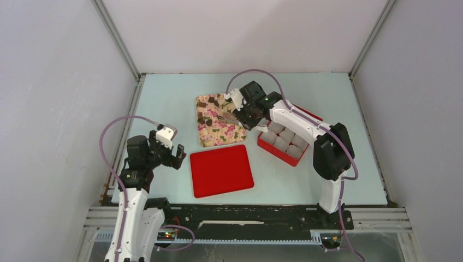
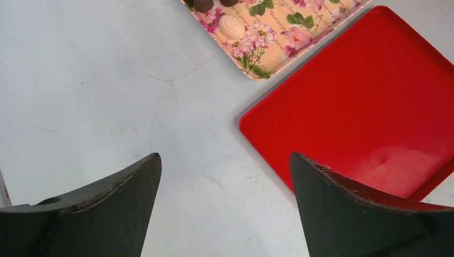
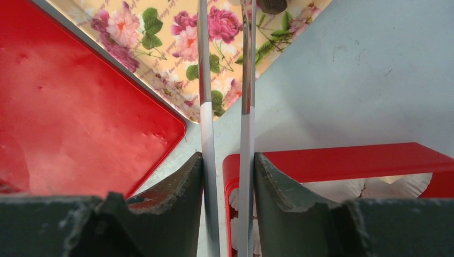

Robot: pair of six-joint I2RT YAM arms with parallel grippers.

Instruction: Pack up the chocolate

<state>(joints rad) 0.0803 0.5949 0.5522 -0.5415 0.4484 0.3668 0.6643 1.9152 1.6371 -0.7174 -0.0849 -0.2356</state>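
Tweezers (image 3: 203, 64) pinched in right tool (image 3: 227, 160), left tool (image 2: 225, 156) wide open

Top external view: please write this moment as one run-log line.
left end effector: open, above table | right end effector: shut on tweezers | tips: over floral tray, beside dark chocolate

Chocolate (image 1: 202, 103): small bite-sized lumps, mostly dark brown, lying loose and scattered on the far and left parts of the floral tray (image 1: 218, 139). One pale tan piece (image 2: 232, 27), oval with a ridged swirl on top, lies flat near a tray corner. Dark pieces (image 2: 203, 5) lie just beyond it. Another dark lump (image 3: 273, 5), cut by the frame edge, lies just beside the tweezers (image 3: 206, 123) tips.
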